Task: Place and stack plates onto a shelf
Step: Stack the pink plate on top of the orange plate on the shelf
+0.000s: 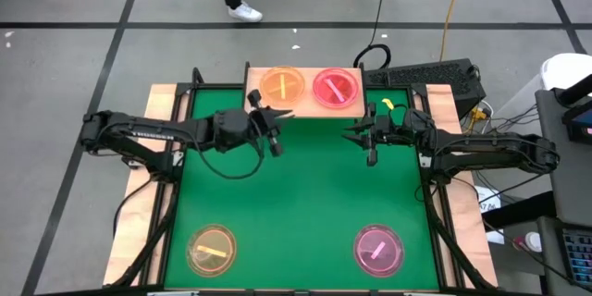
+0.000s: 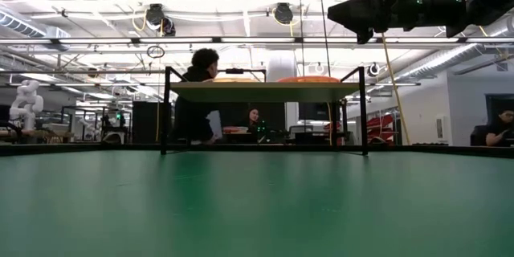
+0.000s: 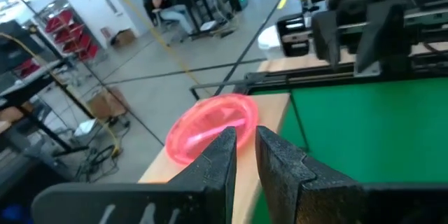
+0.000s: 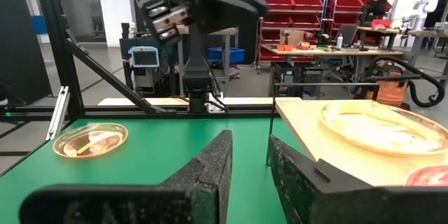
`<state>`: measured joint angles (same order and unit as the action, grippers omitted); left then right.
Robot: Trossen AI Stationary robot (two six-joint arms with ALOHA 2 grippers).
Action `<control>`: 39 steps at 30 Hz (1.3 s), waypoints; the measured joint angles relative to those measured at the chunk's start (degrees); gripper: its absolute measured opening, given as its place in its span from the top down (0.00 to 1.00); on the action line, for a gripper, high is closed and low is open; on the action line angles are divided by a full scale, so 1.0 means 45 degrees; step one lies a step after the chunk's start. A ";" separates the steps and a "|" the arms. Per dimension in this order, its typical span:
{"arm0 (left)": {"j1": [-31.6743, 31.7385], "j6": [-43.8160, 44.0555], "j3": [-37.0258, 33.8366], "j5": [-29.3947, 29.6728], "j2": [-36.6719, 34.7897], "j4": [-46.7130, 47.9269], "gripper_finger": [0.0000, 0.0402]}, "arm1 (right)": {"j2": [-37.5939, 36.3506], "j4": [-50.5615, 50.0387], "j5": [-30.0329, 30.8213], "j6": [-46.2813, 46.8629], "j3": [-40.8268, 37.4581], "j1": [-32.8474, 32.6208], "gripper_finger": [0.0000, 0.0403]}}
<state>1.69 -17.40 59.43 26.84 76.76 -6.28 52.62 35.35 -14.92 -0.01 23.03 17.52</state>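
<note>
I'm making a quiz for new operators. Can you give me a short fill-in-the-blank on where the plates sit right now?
The light-wood shelf holds ____ round translucent plastic plates.
The pink shelf plate lies to the ____ of the orange shelf plate in the high view.
The plates on the green table number ____.

Missing words: two; right; two

Orange plate (image 1: 281,84), pink plate (image 1: 336,88) on shelf (image 1: 254,99), two plates on table
</note>
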 joint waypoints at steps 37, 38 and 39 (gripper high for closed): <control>-0.0952 0.0204 -0.4341 0.0448 -0.1860 -0.3272 0.84 | 0.0602 -1.2659 -0.1210 0.2572 0.1798 -0.2847 0.81; -0.0947 0.0396 -0.4443 0.0464 -0.2328 -0.3001 0.84 | 0.0704 -1.2715 -0.1470 0.2641 0.1666 -0.3115 0.81; -0.0964 0.0562 -0.4617 0.0474 -0.2816 -0.2885 0.84 | 0.0814 -1.2678 -0.1723 0.2737 0.1574 -0.3389 0.81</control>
<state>-2.65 -14.87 38.65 28.97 64.09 -19.26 56.29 -21.70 -22.67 12.31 30.11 2.27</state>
